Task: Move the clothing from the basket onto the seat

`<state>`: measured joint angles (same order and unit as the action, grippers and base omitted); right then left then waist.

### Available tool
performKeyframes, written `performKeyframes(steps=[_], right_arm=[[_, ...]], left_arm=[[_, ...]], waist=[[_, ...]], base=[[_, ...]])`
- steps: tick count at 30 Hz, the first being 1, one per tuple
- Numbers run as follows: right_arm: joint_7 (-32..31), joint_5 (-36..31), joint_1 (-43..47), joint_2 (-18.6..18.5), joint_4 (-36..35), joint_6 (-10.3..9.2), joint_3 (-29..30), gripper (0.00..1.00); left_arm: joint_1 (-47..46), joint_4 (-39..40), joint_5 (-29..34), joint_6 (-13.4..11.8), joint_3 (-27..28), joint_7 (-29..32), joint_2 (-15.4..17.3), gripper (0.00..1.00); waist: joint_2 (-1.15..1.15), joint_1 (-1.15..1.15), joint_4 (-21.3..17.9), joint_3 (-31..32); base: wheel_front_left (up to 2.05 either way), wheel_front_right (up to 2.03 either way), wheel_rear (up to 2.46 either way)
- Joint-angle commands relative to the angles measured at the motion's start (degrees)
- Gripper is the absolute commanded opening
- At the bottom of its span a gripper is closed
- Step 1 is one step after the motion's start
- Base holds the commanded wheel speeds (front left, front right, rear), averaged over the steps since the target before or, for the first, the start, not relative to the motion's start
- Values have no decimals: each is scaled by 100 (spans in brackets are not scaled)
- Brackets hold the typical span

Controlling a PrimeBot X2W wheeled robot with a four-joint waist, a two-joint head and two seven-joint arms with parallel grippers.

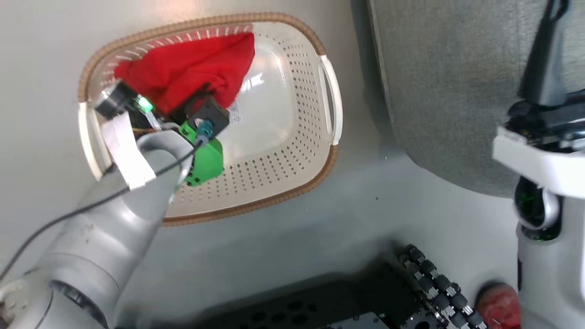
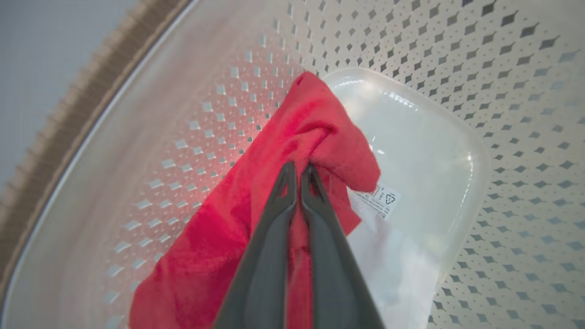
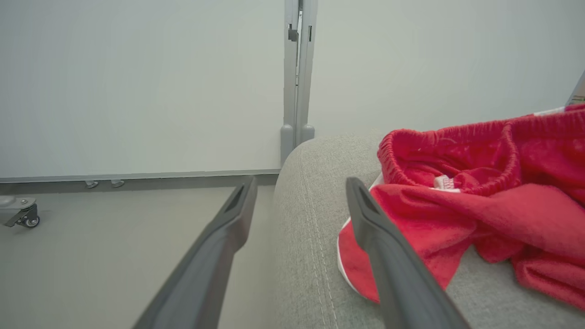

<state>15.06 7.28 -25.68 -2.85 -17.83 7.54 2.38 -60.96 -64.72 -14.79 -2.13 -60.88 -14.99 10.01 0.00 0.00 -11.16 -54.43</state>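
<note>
A red piece of clothing (image 1: 192, 68) lies bunched in the far left part of the cream basket (image 1: 283, 151), which stands on the floor. In the left wrist view my left gripper (image 2: 299, 171) is shut on a fold of this red cloth (image 2: 315, 128), close above the basket's glossy bottom (image 2: 425, 151). The light-grey seat (image 1: 448, 91) is to the right of the basket. A second red garment (image 3: 480, 183) with a white edge and an elastic waistband lies on the seat (image 3: 311, 228). My right gripper (image 3: 301, 183) hangs open over the seat's corner, holding nothing.
The dark base of the robot with its roller wheel (image 1: 434, 283) is at the bottom, with a red object (image 1: 498, 304) beside it. Beyond the seat stand pale wall panels with a grey post (image 3: 297, 68) and a caster (image 3: 20, 214) on the floor.
</note>
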Motion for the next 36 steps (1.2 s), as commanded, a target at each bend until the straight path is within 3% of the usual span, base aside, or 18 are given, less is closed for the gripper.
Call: performKeyframes(steps=[1,8,15,21,28,36], right_arm=[[17,-118,141,-6,54,-10,-74,100],[17,54,619,-13,399,-10,-196,100],[18,-16,1230,-10,785,-10,-534,100],[18,91,1717,-13,1064,-10,-708,100],[18,36,2216,-13,1345,-10,-824,100],[17,78,2514,-9,1617,-10,-1028,100]], left_arm=[[249,163,-119,-75,99,-17,69,0],[1296,1324,-434,-389,681,-13,197,0],[2367,2538,-694,-458,1545,-14,271,0],[3230,3494,-495,-540,2131,-13,243,0],[3998,4396,-241,-553,2698,-14,147,0],[4330,5096,-64,-375,3091,-14,2,0]], waist=[[0,0,187,639],[0,0,391,1766],[0,0,551,2824],[0,0,625,3645],[0,0,671,4423],[0,0,612,5047]], base=[[0,0,0],[0,0,0],[0,0,0],[0,0,0],[0,0,0],[0,0,0]])
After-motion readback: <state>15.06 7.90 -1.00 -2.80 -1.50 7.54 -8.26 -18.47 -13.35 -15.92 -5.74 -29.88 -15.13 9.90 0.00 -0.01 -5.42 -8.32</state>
